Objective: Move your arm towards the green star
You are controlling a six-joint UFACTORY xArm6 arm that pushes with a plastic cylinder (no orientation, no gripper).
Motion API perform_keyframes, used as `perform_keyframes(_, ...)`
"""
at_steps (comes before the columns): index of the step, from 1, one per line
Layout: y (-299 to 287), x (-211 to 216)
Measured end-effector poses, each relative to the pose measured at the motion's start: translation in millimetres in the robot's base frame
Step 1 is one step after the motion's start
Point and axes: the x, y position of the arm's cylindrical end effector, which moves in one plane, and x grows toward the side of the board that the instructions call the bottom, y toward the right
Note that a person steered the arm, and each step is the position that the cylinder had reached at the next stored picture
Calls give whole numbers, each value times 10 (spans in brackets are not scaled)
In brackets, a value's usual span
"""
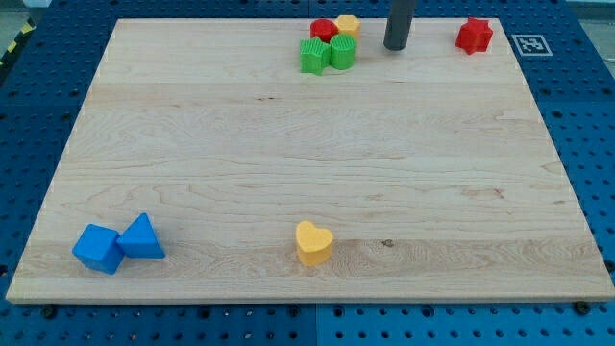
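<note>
The green star point(312, 56) lies near the view's top edge of the wooden board point(288, 163), a little left of centre. A rounded green block point(343, 51) touches its right side. A red block point(324, 30) and a yellow block point(347, 24) sit just above the two green ones. My tip point(395, 47) rests on the board to the right of this cluster, about a block's width from the rounded green block and apart from it. The rod rises out of the view's top.
A red star point(474, 36) sits at the view's top right, right of my tip. A yellow heart point(313, 242) lies at bottom centre. A blue cube point(98, 248) and a blue triangle point(142, 237) touch at the bottom left. A blue pegboard point(586, 115) surrounds the board.
</note>
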Motion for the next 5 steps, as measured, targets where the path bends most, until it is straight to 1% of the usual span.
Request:
perform_keyframes(1, -2, -271)
perform_keyframes(2, -454, -494)
perform_keyframes(3, -936, -489)
perform_keyframes(4, -1010, -260)
perform_keyframes(5, -1011, -150)
